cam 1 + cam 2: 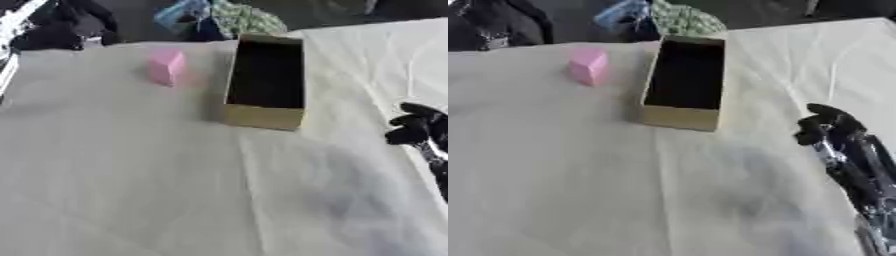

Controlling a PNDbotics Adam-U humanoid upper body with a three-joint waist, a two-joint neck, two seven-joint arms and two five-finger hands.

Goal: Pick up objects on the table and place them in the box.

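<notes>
A pink block [166,66] stands on the white cloth at the back left, a short way to the left of the box. The open cardboard box [263,117] lies lengthwise at the back centre; its inside looks dark and I see nothing in it. My right hand [824,126] hovers at the right edge, to the right of the box's near end, fingers curled and holding nothing. My left hand shows at the far left corner.
The white cloth [131,175] covers the table, with creases running from the box toward the front. Dark and patterned things [241,20] lie beyond the table's far edge. My black and white left hand shows at the far left corner.
</notes>
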